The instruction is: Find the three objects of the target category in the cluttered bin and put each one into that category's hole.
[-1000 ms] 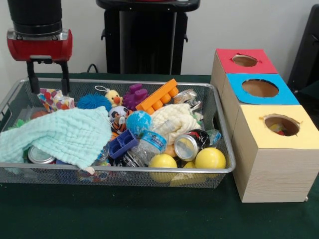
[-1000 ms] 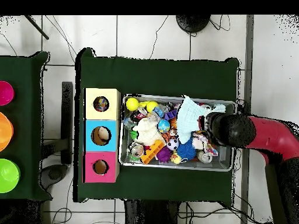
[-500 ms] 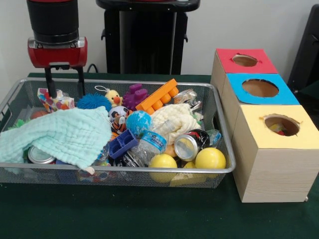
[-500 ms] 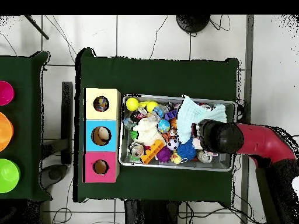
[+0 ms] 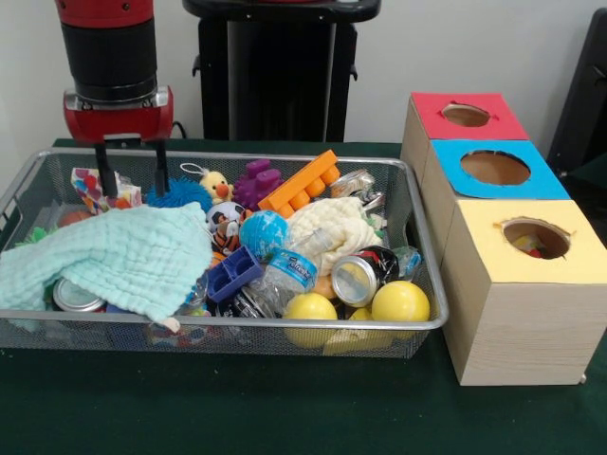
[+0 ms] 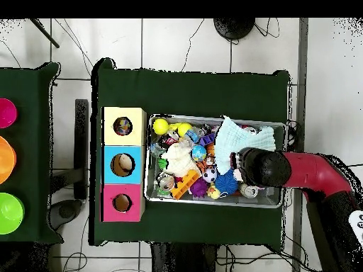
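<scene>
Two thin black fingers [image 5: 106, 180] hang spread apart on your hand [image 5: 134, 177], holding nothing, low over the far left corner of the bin [image 5: 237, 322]. You have a dotted block [image 5: 102, 190] right under one finger and a spiky blue ball [image 5: 178, 193] just beside the other.

Which category you are after cannot be read from the scene, so the likeliest slip is grabbing a neighbour: things lie packed and overlapping, and a closing hand could pinch two at once. The mint cloth [image 5: 104, 256] is soft, loosely folded and draped over the near left; a finger could snag it and drag it up, spilling what sits on or under it. The can [image 5: 358, 277] and the yellow balls [image 5: 400, 301] near the right are smooth and round, so they may roll or squirt out of a pinch. The wire mesh wall stands close to the hand, and a finger could catch on it.

Hard plastic shows in the orange brick [image 5: 302, 185] and blue piece [image 5: 233, 272]; the cream cloth [image 5: 332, 227] looks fluffy. Three wooden boxes stand right of the bin on the counter [image 5: 285, 408], with round holes in red [image 5: 466, 115], blue [image 5: 495, 168] and yellow [image 5: 536, 237] tops.
</scene>
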Motion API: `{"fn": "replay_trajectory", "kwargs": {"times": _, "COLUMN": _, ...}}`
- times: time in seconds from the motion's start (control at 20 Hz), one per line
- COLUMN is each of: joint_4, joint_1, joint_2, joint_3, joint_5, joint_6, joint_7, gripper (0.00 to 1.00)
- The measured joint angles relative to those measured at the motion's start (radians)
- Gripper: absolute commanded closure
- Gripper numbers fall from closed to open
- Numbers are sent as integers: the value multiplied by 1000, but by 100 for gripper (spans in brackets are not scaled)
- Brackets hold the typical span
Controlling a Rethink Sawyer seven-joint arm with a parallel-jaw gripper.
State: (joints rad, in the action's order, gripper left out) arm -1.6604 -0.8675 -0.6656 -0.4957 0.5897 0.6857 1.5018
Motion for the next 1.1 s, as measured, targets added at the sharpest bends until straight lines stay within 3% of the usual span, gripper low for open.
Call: {"fn": "replay_trajectory", "kwargs": {"times": 1.1, "joint_4": 4, "joint_1": -16, "joint_2": 21, "joint_3": -10, "joint_5": 29, "joint_6": -16, "joint_7": 0, "gripper": 0}}
